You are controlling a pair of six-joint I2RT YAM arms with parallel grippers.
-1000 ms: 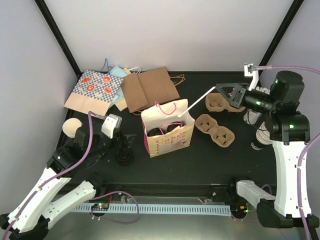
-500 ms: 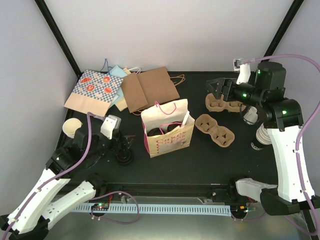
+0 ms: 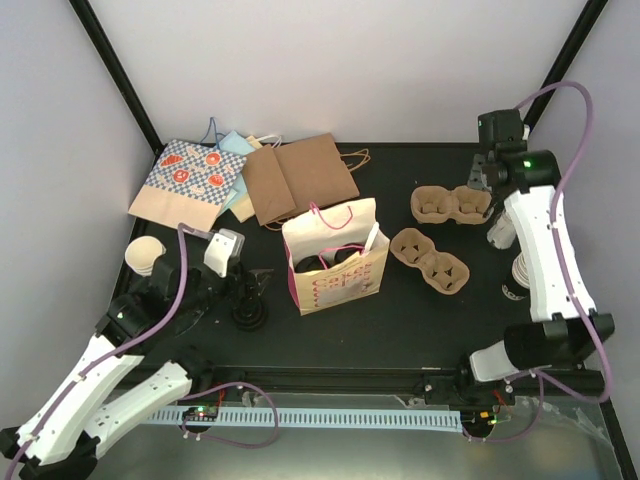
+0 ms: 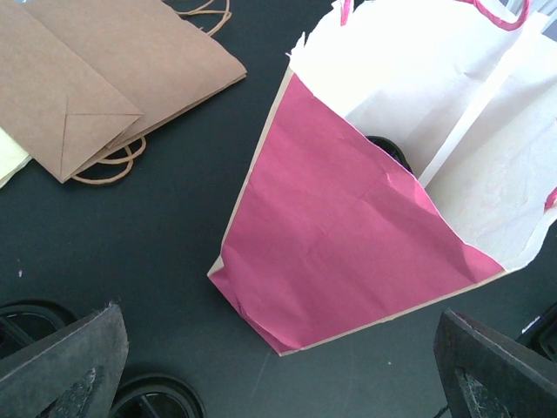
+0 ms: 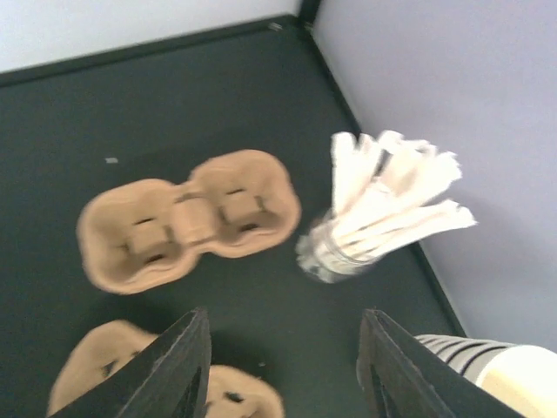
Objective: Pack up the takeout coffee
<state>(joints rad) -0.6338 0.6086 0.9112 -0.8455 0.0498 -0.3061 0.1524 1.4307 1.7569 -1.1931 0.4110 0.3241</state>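
black tabletop (image 3: 400,320) inside pale walls with black corner struts. from overhead, the white paper bag (image 3: 335,278) with pink print stands upright and open-mouthed near the centre. the takeout coffee (image 3: 345,256) sits down inside it, its dark lids showing through the mouth. my left wrist view catches only a sliver of one lid past the bag's pink side panel. a pale stick (image 3: 372,238) leans at the bag's 2 o'clock corner.

my left gripper (image 4: 277,315) hangs at the bag's 9 o'clock side, its pincer spread wide with nothing between the fingers. my right gripper (image 5: 283,318) is up at the table's 2 o'clock, also released and holding nothing. it looks down on the far pulp carrier (image 5: 187,218). a second pulp carrier (image 3: 430,258) lies at 3 o'clock from the bag.

a jar of pale stirrers (image 5: 348,244) stands just beside the far carrier, at its 3 o'clock. a flat brown bag (image 3: 300,178) and a patterned bag (image 3: 190,180) lie at 11 o'clock. lidless cream cups (image 3: 145,255) sit at 9 o'clock, and a black lid stack (image 3: 250,315) is near my left gripper
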